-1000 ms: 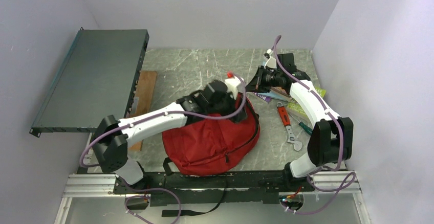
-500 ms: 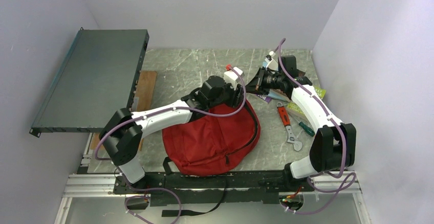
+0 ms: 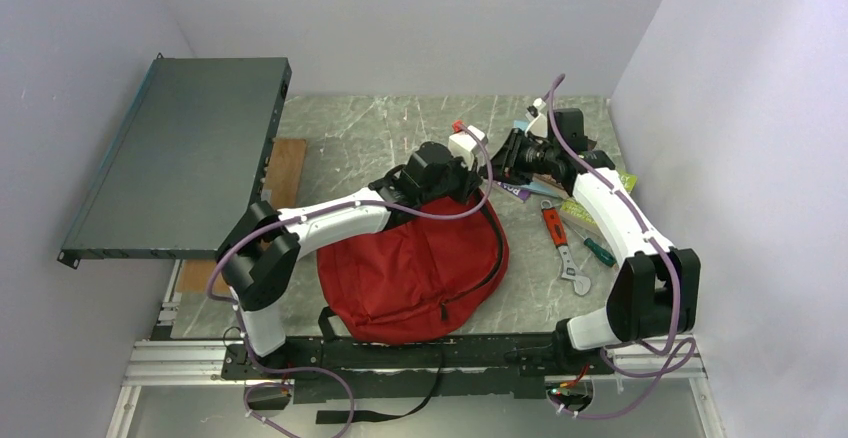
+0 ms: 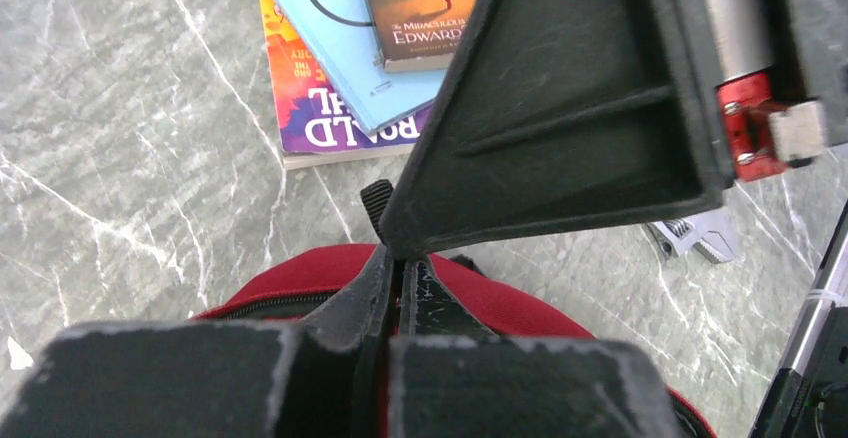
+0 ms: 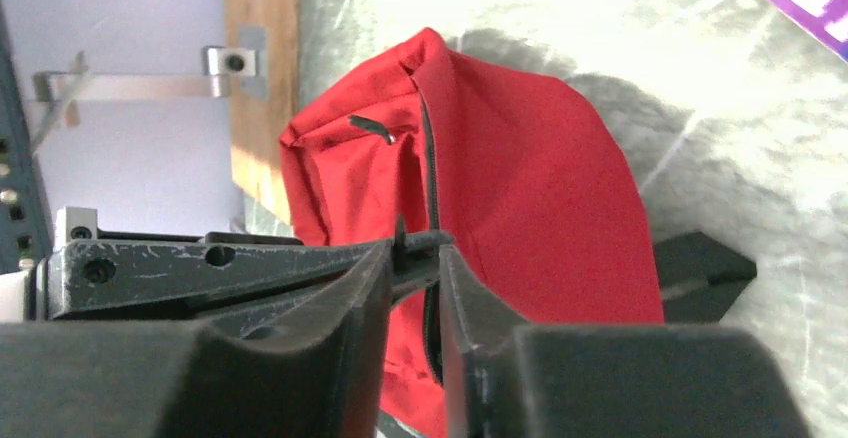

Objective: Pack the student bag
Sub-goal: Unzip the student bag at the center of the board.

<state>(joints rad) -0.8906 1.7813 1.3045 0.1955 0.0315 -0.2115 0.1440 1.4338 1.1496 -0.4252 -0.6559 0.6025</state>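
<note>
Top view. Red backpack (image 3: pixel 400 273) lies on the grey table (image 3: pixel 380 128), its lower edge at the near edge between the 2 arm bases. Left arm reaches across the bag; right arm comes round from the right side. Left gripper (image 3: pixel 480 180) and right gripper (image 3: pixel 498 166) meet tip to tip over the bag's far right edge. Open tabletop lies beyond them toward the back wall. On the right, books (image 3: pixel 528 190), a wrench (image 3: pixel 563 248) and a screwdriver (image 3: pixel 598 250) fill the strip near the side wall. On the left, a flat metal case (image 3: pixel 180 158) overhangs the table edge, with a wooden board (image 3: pixel 285 173) just beside it.

Left wrist view. Left fingers are pressed together above the bag's red rim; whether anything is caught between them cannot be told. A broad black finger (image 4: pixel 560 108) of the right gripper slopes down to touch their tips. A small black tab (image 4: pixel 375 203) stands just behind that point. The book covers are readable here only.

Right wrist view. Right fingers are drawn nearly together, leaving a thin slit. Something small and black sits at the slit; whether it is gripped cannot be told. The bag's black zipper line (image 5: pixel 430 158) shows here too.
</note>
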